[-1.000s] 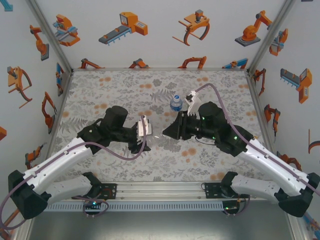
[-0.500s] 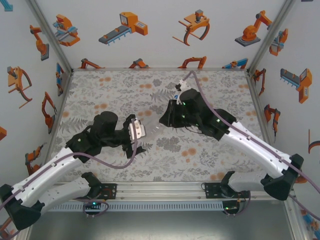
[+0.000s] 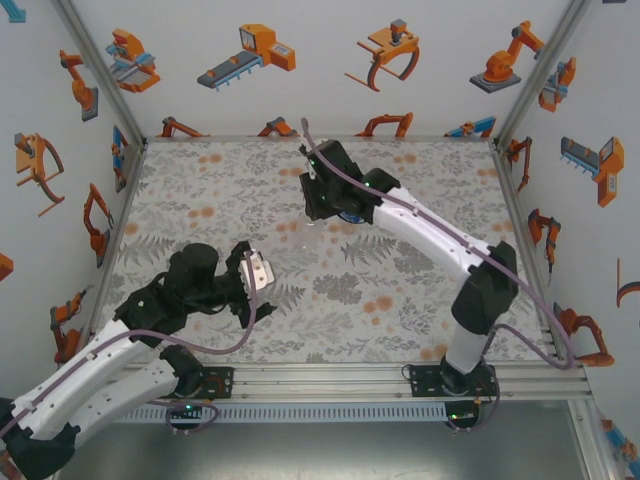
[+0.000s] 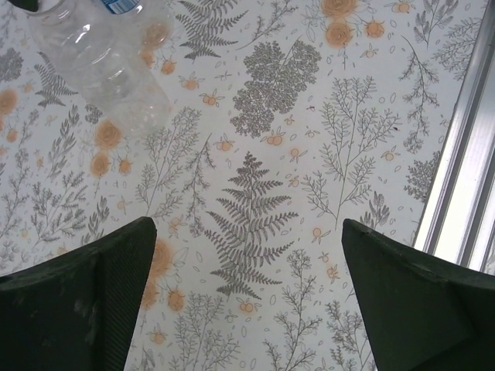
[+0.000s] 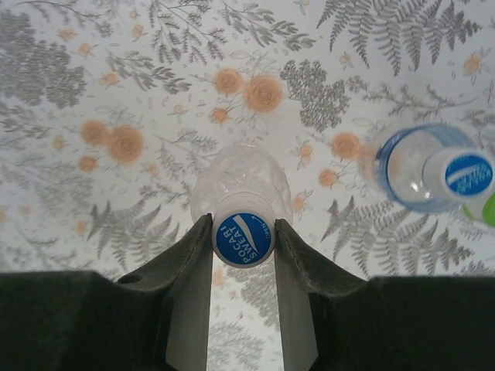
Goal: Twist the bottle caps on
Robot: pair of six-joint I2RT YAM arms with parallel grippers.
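My left claw [image 3: 255,270] has just sprung wide and pulled back to the lower left of the overhead frame. Through its own camera the fingers [image 4: 93,294] stand far apart over bare cloth, nothing between them, with one clear bottle [image 4: 100,58] up in the top left corner.

My right claw [image 5: 243,222] has swung from the middle to the upper centre of the table and stays clamped on the blue-topped cap [image 5: 244,238] of a plain bottle [image 5: 240,174] directly beneath it. I cannot tell whether that bottle rests on the cloth or hangs just above. I read this as the hand-over finished: the cap sits on its neck, my other arm has let go, and this one is being parked with its neighbours. To its right in that view stands a blue-labelled bottle [image 5: 410,166] with its own cap [image 5: 468,174] on. A sliver of green at the right edge is too little to name. How tight either cap is, I cannot judge from above.

The table [image 3: 200,190] wears a flat cloth of grey ferns and orange blossoms. An aluminium rail [image 3: 320,380] runs along the bottom, and the white walls [image 3: 320,100] carry orange robot cartoons [image 3: 250,55]
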